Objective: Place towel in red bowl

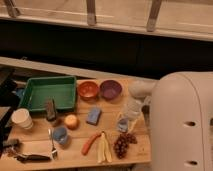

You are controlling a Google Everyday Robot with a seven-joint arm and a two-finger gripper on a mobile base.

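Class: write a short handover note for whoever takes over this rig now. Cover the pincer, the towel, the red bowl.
Pincer: low over the towel, table's right side.
Towel: on the table, near the grapes, in no bowl.
Red bowl: left of the purple bowl, looks empty.
Done: pincer at towel.
Left: grasp, lift, drop in red bowl.
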